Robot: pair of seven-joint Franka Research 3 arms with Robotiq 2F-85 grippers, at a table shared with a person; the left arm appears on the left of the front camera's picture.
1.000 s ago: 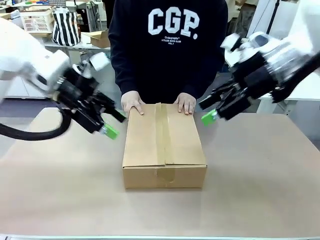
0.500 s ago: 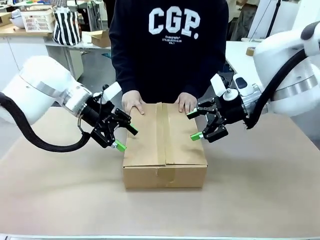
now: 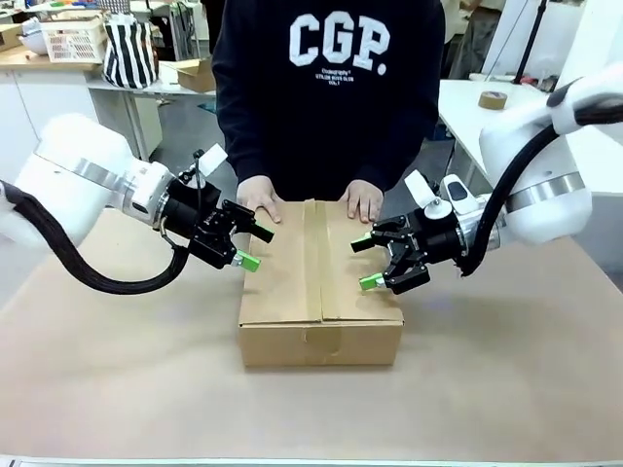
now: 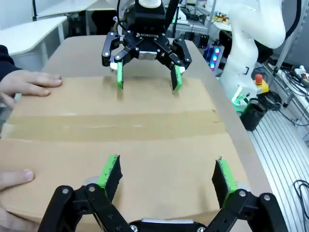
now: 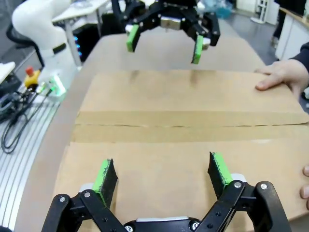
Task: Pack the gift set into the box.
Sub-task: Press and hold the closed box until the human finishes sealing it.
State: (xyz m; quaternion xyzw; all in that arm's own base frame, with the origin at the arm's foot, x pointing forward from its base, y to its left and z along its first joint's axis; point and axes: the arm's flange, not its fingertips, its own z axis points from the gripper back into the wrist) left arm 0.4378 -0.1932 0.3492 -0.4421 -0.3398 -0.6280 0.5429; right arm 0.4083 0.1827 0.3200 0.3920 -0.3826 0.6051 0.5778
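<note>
We see the box (image 3: 321,292) in plain brown cardboard, with a slightly darker tan tape strip (image 3: 313,263) down its top. The left arm (image 3: 73,175) and right arm (image 3: 545,165) are white; the left gripper (image 3: 258,249) and right gripper (image 3: 365,263) are black with bright green pads. The person's sweatshirt (image 3: 326,107) is dark navy with white lettering, the table (image 3: 506,370) is pale beige, and a bag (image 3: 128,51) behind carries black and white vertical stripes
</note>
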